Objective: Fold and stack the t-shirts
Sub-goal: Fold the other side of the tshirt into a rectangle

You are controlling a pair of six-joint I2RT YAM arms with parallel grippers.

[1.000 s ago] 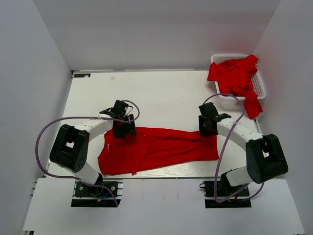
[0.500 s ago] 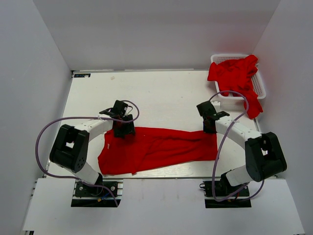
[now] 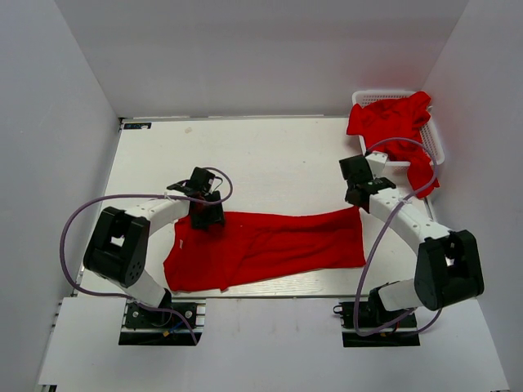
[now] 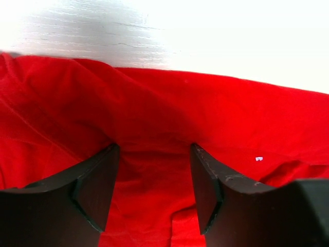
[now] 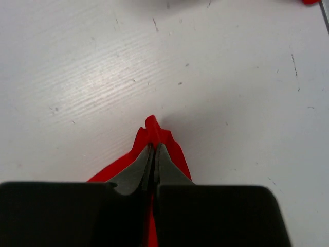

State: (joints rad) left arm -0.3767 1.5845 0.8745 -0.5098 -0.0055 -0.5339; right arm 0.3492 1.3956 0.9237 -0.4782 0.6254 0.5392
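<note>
A red t-shirt (image 3: 261, 245) lies spread across the near part of the table. My left gripper (image 3: 206, 217) stands over its upper left edge. In the left wrist view the left gripper (image 4: 153, 154) is open, with both dark fingers (image 4: 97, 185) down on the red t-shirt (image 4: 164, 113) and cloth lying flat between them. My right gripper (image 3: 357, 199) is at the shirt's upper right corner. In the right wrist view the right gripper (image 5: 154, 147) is shut on a pinched peak of the t-shirt (image 5: 164, 138) that sticks out past the tips.
A white lattice basket (image 3: 384, 95) stands at the back right, with more red t-shirts (image 3: 392, 122) heaped in it and one hanging over its near rim. White walls close in the table (image 3: 270, 155) on three sides. Each arm's cable loops beside it.
My right gripper has shut on the shirt's upper right corner and drawn it up and toward the back right. The left jaws have narrowed a little in place.
</note>
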